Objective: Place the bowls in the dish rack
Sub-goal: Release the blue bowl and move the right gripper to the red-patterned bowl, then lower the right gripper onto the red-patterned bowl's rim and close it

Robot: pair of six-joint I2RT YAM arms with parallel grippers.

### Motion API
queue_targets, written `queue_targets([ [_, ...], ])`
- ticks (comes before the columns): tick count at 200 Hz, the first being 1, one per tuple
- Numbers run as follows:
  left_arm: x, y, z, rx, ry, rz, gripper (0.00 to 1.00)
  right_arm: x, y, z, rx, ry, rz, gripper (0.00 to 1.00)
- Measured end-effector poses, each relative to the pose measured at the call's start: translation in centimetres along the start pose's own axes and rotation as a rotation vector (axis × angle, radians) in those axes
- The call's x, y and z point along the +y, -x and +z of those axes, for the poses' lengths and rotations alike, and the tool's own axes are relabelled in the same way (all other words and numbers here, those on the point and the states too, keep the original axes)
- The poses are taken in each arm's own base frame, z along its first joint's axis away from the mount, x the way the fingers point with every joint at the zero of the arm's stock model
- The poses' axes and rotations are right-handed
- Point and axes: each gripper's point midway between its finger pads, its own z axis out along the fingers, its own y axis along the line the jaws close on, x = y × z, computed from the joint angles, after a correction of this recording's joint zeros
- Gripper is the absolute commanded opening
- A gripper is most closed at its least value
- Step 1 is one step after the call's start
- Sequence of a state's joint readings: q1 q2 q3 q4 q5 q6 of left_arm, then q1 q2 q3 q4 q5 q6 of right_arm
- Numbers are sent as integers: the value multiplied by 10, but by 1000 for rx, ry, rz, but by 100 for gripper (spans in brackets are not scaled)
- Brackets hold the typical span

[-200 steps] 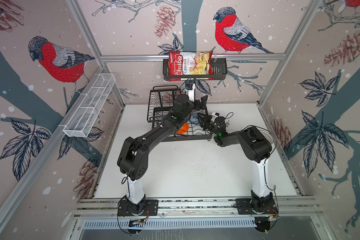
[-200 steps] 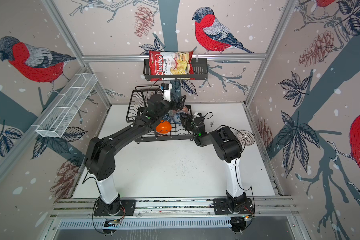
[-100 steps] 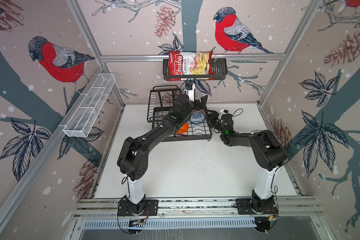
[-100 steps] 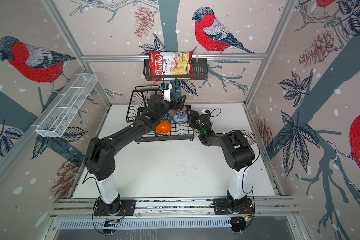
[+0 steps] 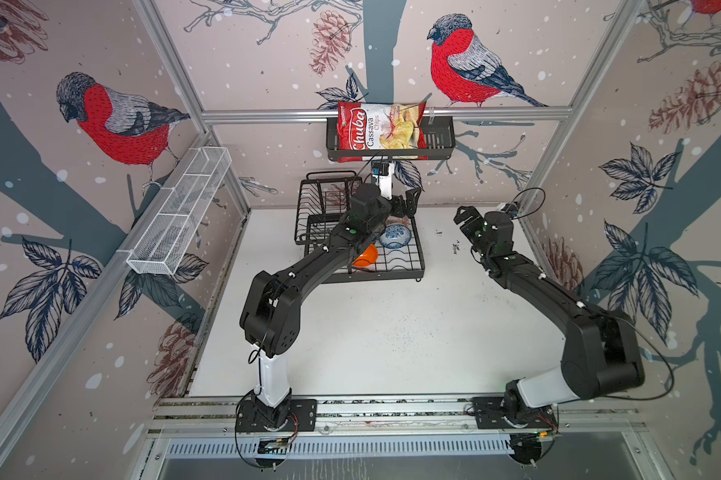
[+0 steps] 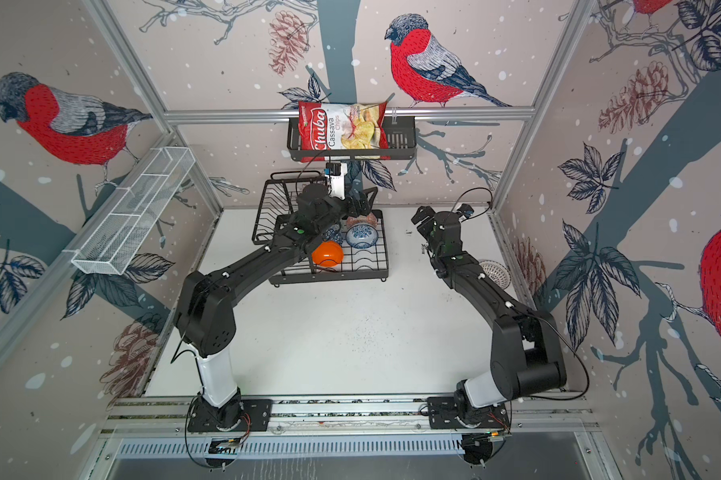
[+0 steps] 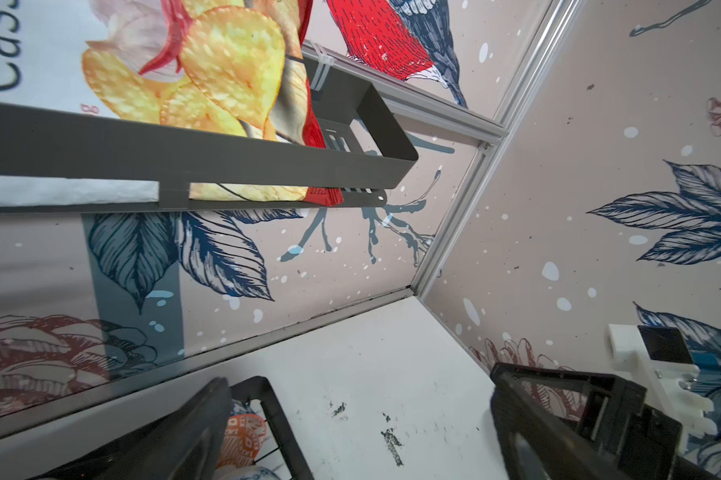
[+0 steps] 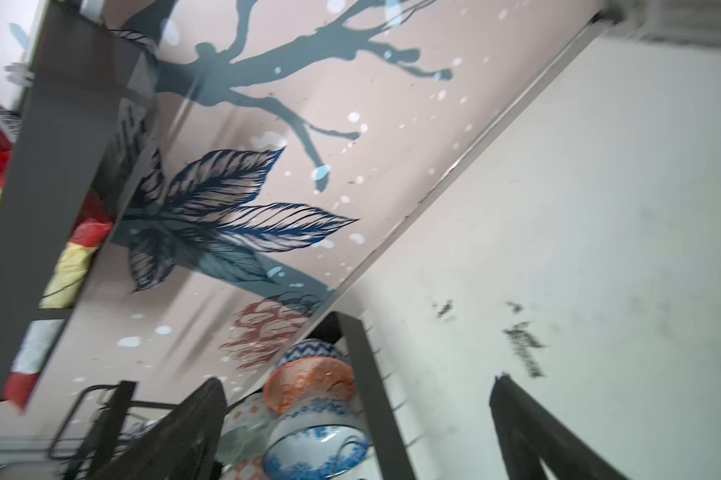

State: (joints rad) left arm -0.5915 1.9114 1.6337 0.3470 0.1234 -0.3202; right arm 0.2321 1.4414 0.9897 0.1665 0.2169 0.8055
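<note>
The white table (image 5: 392,340) fills the middle of both top views. The black dish rack (image 5: 417,249) stands at upper centre, near the back wall. The left gripper (image 5: 410,198) hovers over the rack's far end, jaws apart and empty. The right gripper (image 5: 460,215) hangs right of the rack, jaws spread, holding nothing. The blue-white floral bowl (image 5: 395,236) and the plain orange bowl (image 5: 367,255) lie in the lower tray. In a top view, the white lattice bowl (image 6: 493,274) sits on the table by the right wall.
</note>
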Motion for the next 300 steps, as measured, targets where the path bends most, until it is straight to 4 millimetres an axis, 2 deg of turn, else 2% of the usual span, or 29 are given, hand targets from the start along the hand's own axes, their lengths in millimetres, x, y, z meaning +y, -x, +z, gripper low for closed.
queue_targets([
  [37, -4, -26, 24, 59, -57, -67, 97, -80, 6, -22, 6, -229, -102, 100],
  [61, -21, -45, 42, 112, -97, -85, 98, -125, 7, -29, 30, -338, -125, 100],
  [84, -51, -58, 59, 152, -151, -82, 98, -150, 12, -31, 33, -390, -116, 100],
  [110, -77, -77, 79, 206, -188, -62, 98, -173, -1, -25, 95, -421, -119, 100],
  [123, -82, -87, 86, 237, -195, -60, 98, -187, -7, -20, 121, -453, -123, 97],
  [147, -78, -107, 94, 289, -180, -60, 98, -211, -20, -10, 181, -498, -112, 88],
  [170, -74, -121, 95, 333, -166, -63, 97, -219, -30, 2, 226, -506, -107, 81],
  [205, -76, -122, 94, 336, -160, -33, 98, -219, -32, 19, 254, -499, -118, 66],
  [242, -74, -124, 93, 344, -157, -12, 97, -218, -39, 27, 279, -494, -143, 42],
  [282, -61, -119, 91, 350, -135, 1, 98, -209, -57, 33, 313, -486, -187, 17],
  [300, -55, -118, 89, 353, -124, -1, 98, -204, -52, 37, 281, -494, -238, 9],
])
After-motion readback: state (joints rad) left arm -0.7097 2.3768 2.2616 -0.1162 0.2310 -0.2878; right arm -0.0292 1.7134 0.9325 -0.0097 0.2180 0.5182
